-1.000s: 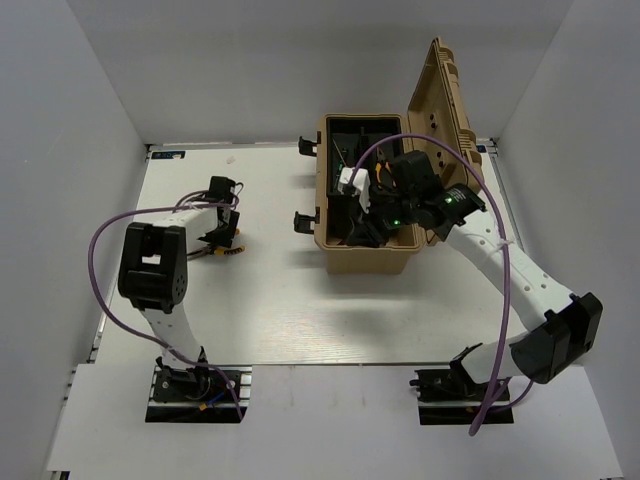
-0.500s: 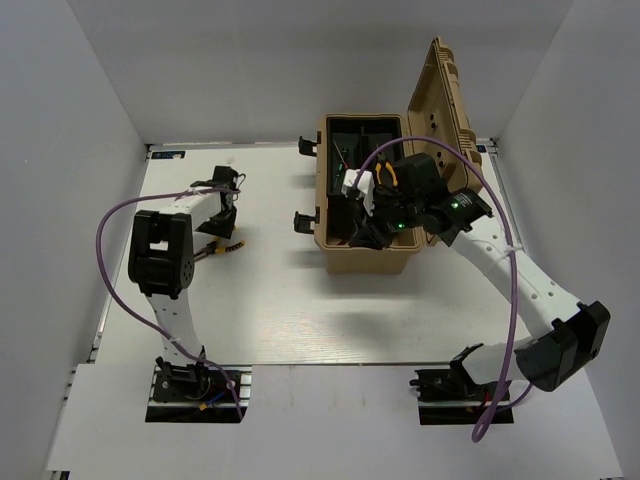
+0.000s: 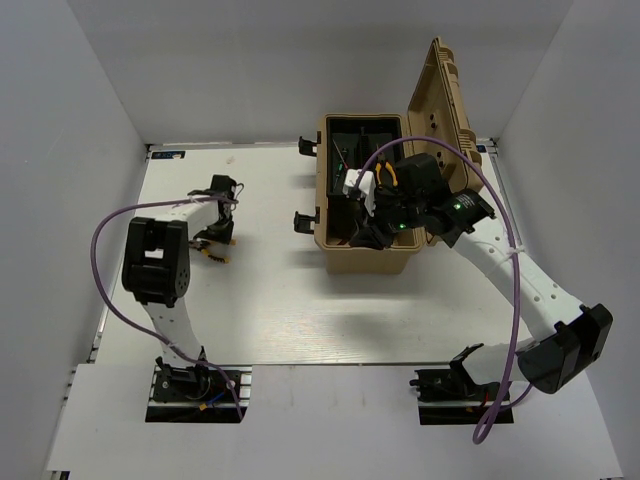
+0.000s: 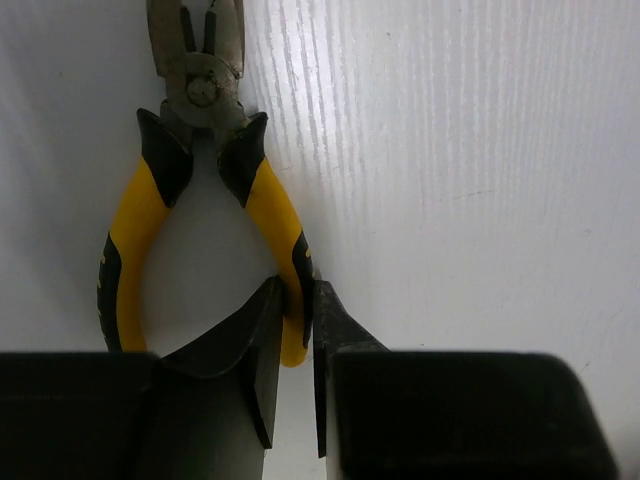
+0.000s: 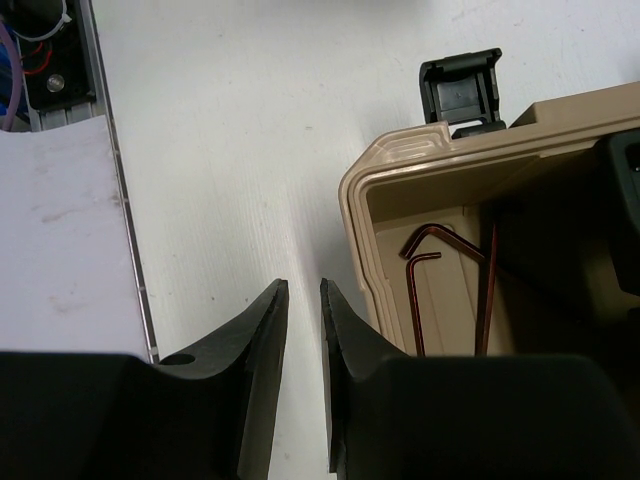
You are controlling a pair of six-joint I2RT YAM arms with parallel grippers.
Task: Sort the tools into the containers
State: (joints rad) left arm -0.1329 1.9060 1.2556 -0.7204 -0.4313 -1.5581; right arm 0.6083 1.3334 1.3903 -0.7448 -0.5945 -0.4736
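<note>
Pliers [image 4: 268, 205], yellow-handled, lay flat on the table [image 4: 480, 150] w/ nose pointing away from the L gripper [image 4: 295, 300] and handles splayed back toward it. One handle end sat btw the fingers; the other handle lay free just outside them. Change over the last sec: jaws had narrowed from wide apart down onto that handle, so the L gripper now looked clamped on it, pliers not yet lifted. That meant the first grip was about done; next step prob. to turn the pliers on the table, then let go and grip anew, before any carry across to the toolbox [image 5: 365, 200], which stood well apart from the L gripper, lid up.

R gripper [image 5: 303, 290] hadn't changed: fingers nearly together w/ a slim gap, nothing btw them, hovering at the box's corner. Hex keys [image 5: 425, 262] lay already inside, just beside its fingers. A one-handle grip might let the pliers swing.
</note>
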